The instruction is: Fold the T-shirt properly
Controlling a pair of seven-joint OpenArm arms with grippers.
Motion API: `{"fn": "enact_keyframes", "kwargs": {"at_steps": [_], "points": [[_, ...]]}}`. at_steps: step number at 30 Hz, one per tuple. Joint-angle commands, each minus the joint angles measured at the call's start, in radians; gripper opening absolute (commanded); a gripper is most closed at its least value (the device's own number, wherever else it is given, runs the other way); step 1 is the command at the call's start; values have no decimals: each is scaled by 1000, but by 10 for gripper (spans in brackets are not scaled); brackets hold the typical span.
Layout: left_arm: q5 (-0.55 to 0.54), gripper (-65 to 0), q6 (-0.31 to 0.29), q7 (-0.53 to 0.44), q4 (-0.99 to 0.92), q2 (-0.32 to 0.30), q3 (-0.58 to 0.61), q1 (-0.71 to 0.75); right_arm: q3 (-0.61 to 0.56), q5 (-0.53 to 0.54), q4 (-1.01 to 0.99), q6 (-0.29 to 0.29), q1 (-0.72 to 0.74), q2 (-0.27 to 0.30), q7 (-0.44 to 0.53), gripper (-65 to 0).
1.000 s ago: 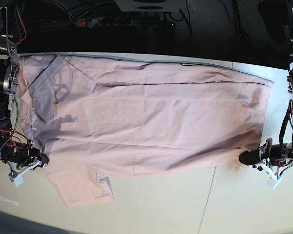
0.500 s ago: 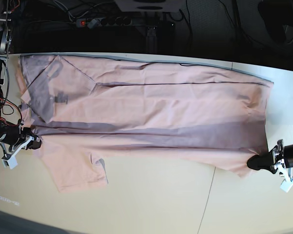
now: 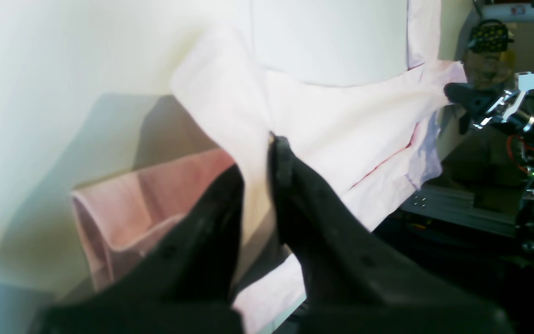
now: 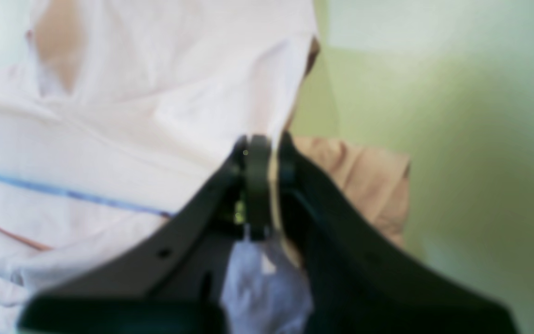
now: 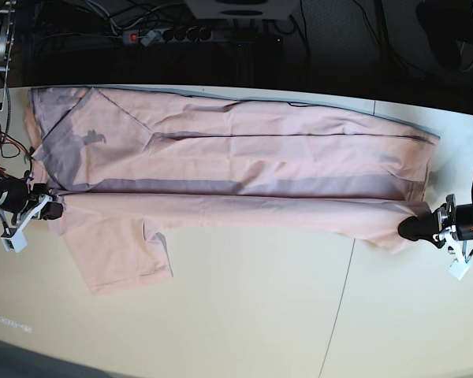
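The pale pink T-shirt [image 5: 244, 157] lies lengthwise across the white table [image 5: 252, 315], plain side up. Its near edge is lifted and pulled taut between both grippers, casting a dark shadow band on the cloth behind. My left gripper [image 5: 416, 228] is shut on the hem corner at the base view's right. In its wrist view, black fingers [image 3: 290, 185] pinch the fabric [image 3: 341, 120]. My right gripper [image 5: 54, 211] is shut on the shoulder end at the left. Its wrist view shows cloth [image 4: 132, 116] clamped at the tips [image 4: 267, 148]. One sleeve [image 5: 118, 260] lies flat in front.
A power strip [image 5: 165, 35] and cables sit in the dark behind the table's far edge. A thin seam [image 5: 343, 299] runs across the tabletop at the right. The shirt's far edge follows the table's back edge.
Both grippers have carried the shirt's near edge toward the far side and apart, drawing it into a straight taut line. The shadow band under the lifted cloth has shifted back.
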Motion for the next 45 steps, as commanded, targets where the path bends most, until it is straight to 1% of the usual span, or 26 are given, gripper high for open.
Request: {"fn": "enact_keyframes", "kwargs": {"at_steps": [1, 7, 14, 19, 20, 23, 24, 25, 27, 31, 35, 37, 41, 45], "points": [[-23, -650, -27, -7, 15, -24, -6, -16, 21, 7, 18, 100, 5, 30, 15, -650], [-23, -650, -27, -7, 15, -24, -6, 23, 51, 14, 28, 100, -46, 30, 15, -650], [-23, -650, -27, -7, 15, -24, -6, 40, 53, 14, 28, 99, -89, 27, 16, -650], [-23, -650, -27, -7, 15, -21, -6, 52, 53, -20, 27, 94, -94, 16, 30, -650], [-23, -650, -27, -7, 15, -21, -6, 55, 53, -31, 27, 92, -94, 16, 43, -616], [-23, -650, -27, -7, 15, -21, -6, 60, 53, -50, 27, 91, -93, 17, 55, -356], [-23, -650, -27, -7, 15, -21, -6, 60, 53, -50, 27, 90, -93, 17, 59, -298], [-23, -650, -27, -7, 15, -21, -6, 62, 54, -50, 27, 89, -93, 17, 62, -275], [-23, -650, -27, -7, 15, -21, -6, 63, 60, -48, 27, 88, -91, 17, 69, -275], [-23, -650, -27, -7, 15, -21, -6, 63, 111, 14, 29, 88, -79, 17, 72, -275], [-23, -650, -27, -7, 15, -21, -6, 63, 169, 14, 29, 89, -43, 17, 72, -275], [-23, -650, -27, -7, 15, -21, -6, 63, 173, 12, 28, 89, -14, 16, 72, -275], [-23, -650, -27, -7, 16, -21, -6, 63, 165, -32, 11, 86, 57, -3, 75, -275], [-23, -650, -27, -7, 17, -21, -6, 63, 162, -91, -99, 84, 152, -51, 122, -275]]}}
